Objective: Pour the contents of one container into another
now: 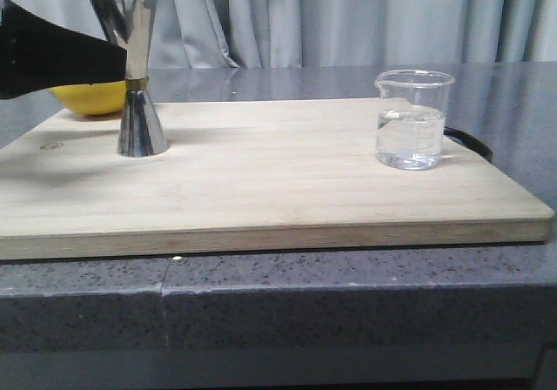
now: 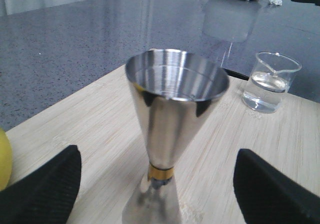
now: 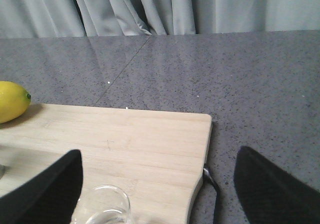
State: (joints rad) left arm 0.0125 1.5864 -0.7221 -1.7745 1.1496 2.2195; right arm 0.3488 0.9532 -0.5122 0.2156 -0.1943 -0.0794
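Observation:
The shiny steel jigger (image 1: 135, 77) stands upright on the left of the wooden cutting board (image 1: 278, 190). My left gripper (image 2: 157, 194) is open, with a black finger (image 2: 45, 194) on each side of the jigger (image 2: 172, 119) and not touching it. The clear glass beaker (image 1: 412, 120), partly filled with clear liquid, stands on the right of the board. My right gripper (image 3: 160, 194) hangs open above the board's right end, and only the beaker's rim (image 3: 102, 206) shows near one finger (image 3: 45, 189). It holds nothing.
A yellow lemon (image 1: 87, 98) lies behind the jigger at the board's back left edge. The board rests on a grey speckled counter (image 1: 348, 285), with grey curtains behind. A dark strap (image 1: 470, 142) sticks out at the board's right edge.

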